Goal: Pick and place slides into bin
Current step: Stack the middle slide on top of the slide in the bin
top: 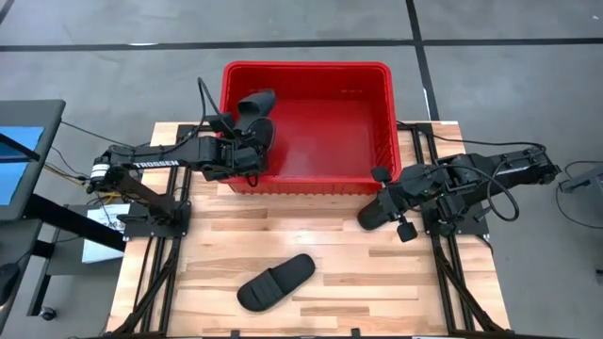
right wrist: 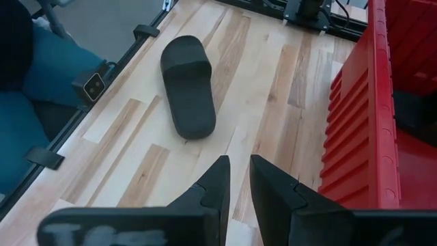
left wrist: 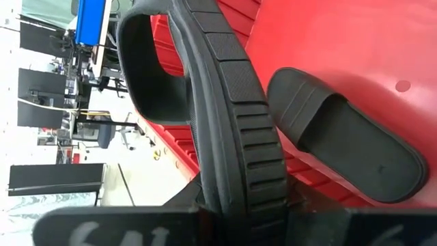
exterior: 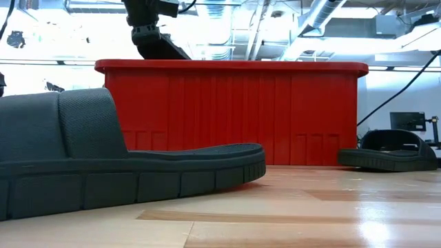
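Observation:
The red bin (top: 306, 68) stands at the table's far middle. My left gripper (top: 247, 143) reaches over its left part, shut on a black slide (left wrist: 225, 102) that shows above the rim in the low view. Below it, a second slide (left wrist: 341, 143) lies flat on the bin's floor. Another slide (top: 275, 281) lies sole down on the table near the front edge. One more slide (exterior: 393, 151) rests on the table by the bin's near right corner. My right gripper (right wrist: 239, 178) hangs above that spot, slightly open, with nothing between its fingers. My left gripper pinches the slide's sole (left wrist: 235, 195) between its two fingers, at the end away from the strap (left wrist: 147, 75). One finger is on the footbed side and one on the underside. The slide stands on edge beyond the fingers, lifted clear above the bin's floor.
Bare wooden tabletop (right wrist: 136, 171) lies between the front slide and the bin's near wall (exterior: 234, 110). Black frame rails (top: 155, 273) run along both sides of the table. A blue seat (right wrist: 41, 82) stands off the table's near side.

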